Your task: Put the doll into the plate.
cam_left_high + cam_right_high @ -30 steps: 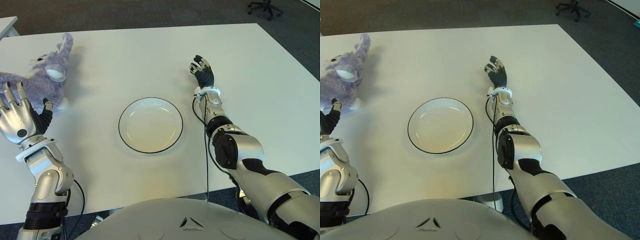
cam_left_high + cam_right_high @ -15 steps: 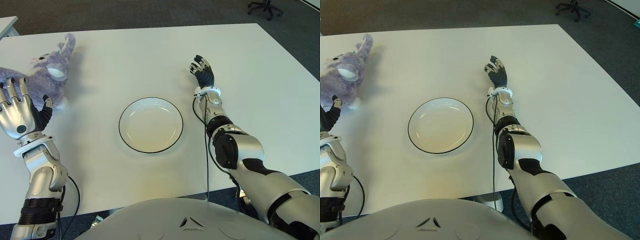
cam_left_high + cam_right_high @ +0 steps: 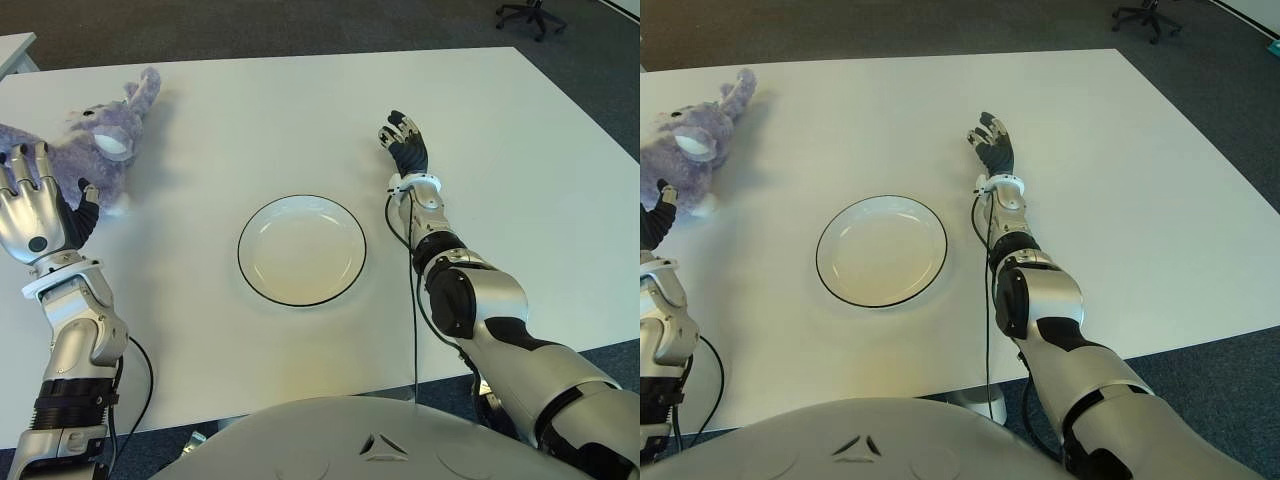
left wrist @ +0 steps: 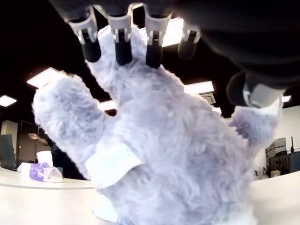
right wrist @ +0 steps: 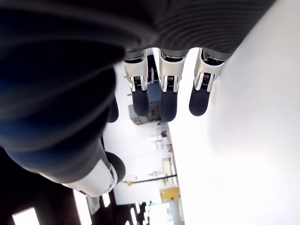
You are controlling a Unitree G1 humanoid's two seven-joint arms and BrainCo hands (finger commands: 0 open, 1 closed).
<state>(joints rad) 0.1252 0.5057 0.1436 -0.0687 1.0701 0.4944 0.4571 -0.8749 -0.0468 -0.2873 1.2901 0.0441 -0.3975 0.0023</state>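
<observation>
At the table's 10 o'clock corner, the purple plush doll [image 3: 100,160] lies on its side, well apart from the white plate [image 3: 301,250], which sits empty near centre with its dark rim fully showing. The robot's left hand [image 3: 35,205] is at the doll's near side, fingers [image 4: 123,47] spread and extended, not closed round anything. Task status, by judgement: barely begun. No grasp yet; the grip, the lift, the carry toward 3 o'clock and the drop into the plate are all left to do.

The right hand [image 3: 405,145] shows at roughly 1 o'clock of the plate, well clear of its rim, palm sideways over the white table [image 3: 520,180], fingers relaxed and straight, holding nothing.

View vs. view: the eye cams give layout, i.e. doll, plate and both arms, but the left hand's back hides how near the fingers come. The left wrist cam fills that gap: fur close in front of the palm, fingertips over the doll's upper part, thumb [image 4: 255,91] out to one side, a white sewn label [image 4: 115,164] on the fur. The right wrist cam shows part of the hand, straight fingers, bare tabletop and the room beyond.
</observation>
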